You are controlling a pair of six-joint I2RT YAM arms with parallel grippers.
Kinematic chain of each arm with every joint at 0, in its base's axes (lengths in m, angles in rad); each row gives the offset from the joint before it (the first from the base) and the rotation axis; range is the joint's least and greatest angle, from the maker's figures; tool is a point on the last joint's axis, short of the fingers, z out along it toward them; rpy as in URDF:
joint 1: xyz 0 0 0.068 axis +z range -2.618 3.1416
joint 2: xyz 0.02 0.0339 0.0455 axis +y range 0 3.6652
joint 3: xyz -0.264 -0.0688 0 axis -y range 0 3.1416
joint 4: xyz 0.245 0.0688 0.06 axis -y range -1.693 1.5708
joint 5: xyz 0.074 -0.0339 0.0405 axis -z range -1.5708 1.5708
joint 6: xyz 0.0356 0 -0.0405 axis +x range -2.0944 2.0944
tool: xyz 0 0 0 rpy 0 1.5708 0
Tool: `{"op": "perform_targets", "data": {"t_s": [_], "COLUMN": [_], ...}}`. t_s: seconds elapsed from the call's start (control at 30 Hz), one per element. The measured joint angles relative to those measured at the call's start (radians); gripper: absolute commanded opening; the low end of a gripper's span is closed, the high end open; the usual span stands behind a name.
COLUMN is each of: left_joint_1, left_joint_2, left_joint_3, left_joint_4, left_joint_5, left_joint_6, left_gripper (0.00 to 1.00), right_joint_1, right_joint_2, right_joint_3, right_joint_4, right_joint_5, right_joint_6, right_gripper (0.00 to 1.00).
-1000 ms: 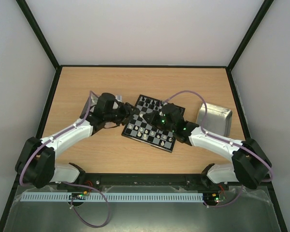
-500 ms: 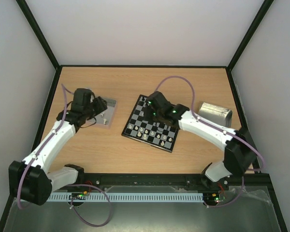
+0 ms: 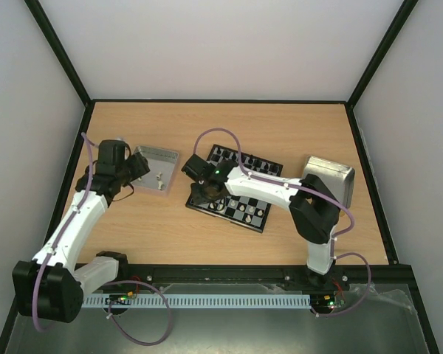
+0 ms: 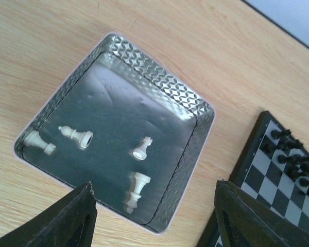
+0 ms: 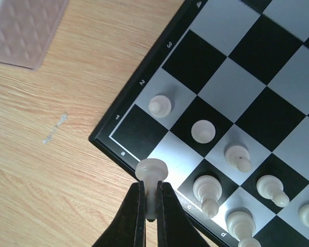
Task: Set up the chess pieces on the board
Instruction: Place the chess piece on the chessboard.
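Wooden table point(image 3: 280, 125), white walls point(image 3: 221, 44); left end effector point(image 4: 154, 188) apart, right end effector point(image 5: 152, 188) clamps cream piece point(image 5: 151, 170), perhaps pawn.

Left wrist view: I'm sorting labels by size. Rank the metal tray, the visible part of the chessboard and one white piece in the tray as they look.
1. Metal tray
2. Chessboard, only a corner shows
3. White piece, smallest; the four in the tray look alike
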Motion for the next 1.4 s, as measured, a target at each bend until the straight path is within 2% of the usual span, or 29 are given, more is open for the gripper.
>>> {"op": "perform_targets", "data": {"t_s": [0.5,0.73,0.87,1.13,1.4], "left_joint_1": [0.002,0.002,0.002,0.005,0.009], "left_joint_2": [0.033,0.047,0.051,0.056,0.059], "left_joint_3": [-0.05,-0.057,-0.057,-0.062,-0.063], "left_joint_4": [0.005,0.016,0.019,0.022,0.022], "left_joint_5": [0.003,0.005,0.006,0.006,0.009], "left_joint_6": [0.053,0.058,0.06,0.06,0.061], "left_gripper": [0.65,0.65,0.65,0.65,0.66], "right_joint_1": [0.008,0.008,0.008,0.008,0.008], "right_joint_2": [0.107,0.113,0.113,0.113,0.114], "right_joint_3": [0.057,0.067,0.068,0.068,0.068], "right_joint_4": [-0.079,-0.092,-0.097,-0.098,-0.098], "right_joint_5": [0.002,0.01,0.014,0.017,0.017], "right_joint_6": [-0.039,-0.054,-0.062,-0.067,-0.068], "right_gripper": [0.06,0.16,0.15,0.07,0.08]}}
